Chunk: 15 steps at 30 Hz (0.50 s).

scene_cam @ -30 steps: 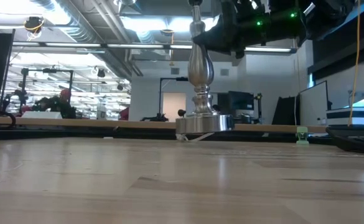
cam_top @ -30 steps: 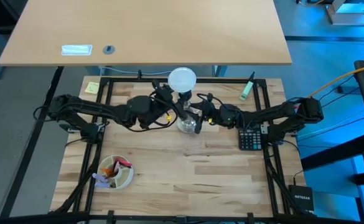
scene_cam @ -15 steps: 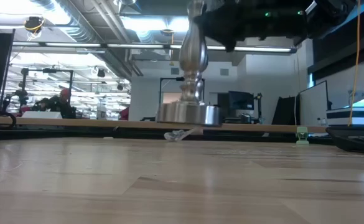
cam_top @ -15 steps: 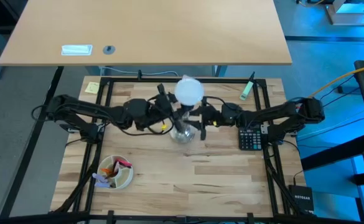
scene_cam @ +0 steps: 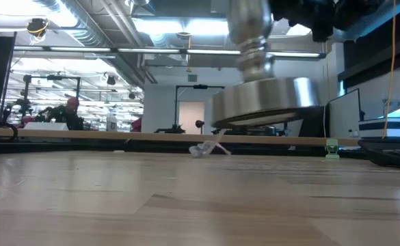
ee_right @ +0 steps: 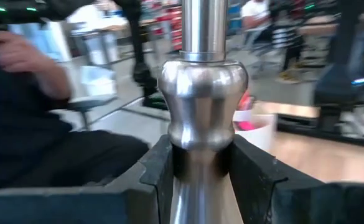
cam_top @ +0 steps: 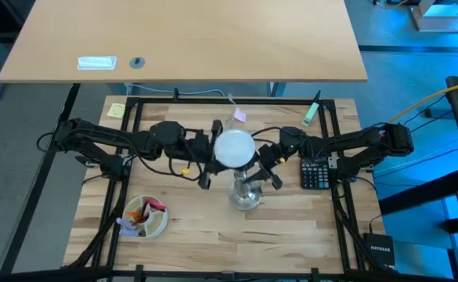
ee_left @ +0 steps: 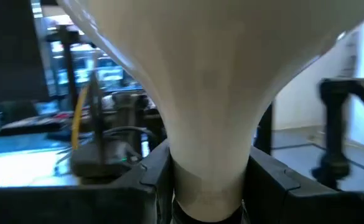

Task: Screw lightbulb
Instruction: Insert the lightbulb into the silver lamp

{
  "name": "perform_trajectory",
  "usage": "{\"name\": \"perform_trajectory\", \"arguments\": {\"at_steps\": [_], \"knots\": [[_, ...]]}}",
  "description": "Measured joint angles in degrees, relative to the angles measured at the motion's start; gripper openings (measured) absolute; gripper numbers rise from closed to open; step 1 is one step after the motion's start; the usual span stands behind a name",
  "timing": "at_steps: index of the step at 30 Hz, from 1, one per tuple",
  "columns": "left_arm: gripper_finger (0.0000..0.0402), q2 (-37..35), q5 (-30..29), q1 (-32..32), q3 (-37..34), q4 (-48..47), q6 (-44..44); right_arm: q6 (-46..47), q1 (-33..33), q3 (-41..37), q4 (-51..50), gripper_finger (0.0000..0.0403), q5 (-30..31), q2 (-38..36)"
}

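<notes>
both pincers grip: lightbulb, stand (seemingly lifted).

We're looking at a robotics lab: exposed ceiling ducts and strip lights are running overhead, monitors are glowing on benches, and a person is sitting far behind the wooden worktable.

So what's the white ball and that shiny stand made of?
The lightbulb looks like frosted glass or plastic: smooth, matte, milky white; which one can't be told. The stand looks like polished metal: silvery, with mirror-like reflections on its stem and round base.
</notes>
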Motion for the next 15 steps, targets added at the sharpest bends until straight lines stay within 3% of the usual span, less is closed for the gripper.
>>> {"name": "perform_trajectory", "arguments": {"at_steps": [8, 15], "knots": [[0.0127, 0.0, 12.1, 1.1, 0.0, 0.4, 5.2, 0.8, 0.0, 2.4, -2.7, 0.0127, -6.4, 0.0], [0.0137, 0.1, 11.0, 1.7, -0.2, 2.5, 4.7, -3.0, 0.0, 2.7, -3.6, 0.0126, -2.1, 0.0]]}}
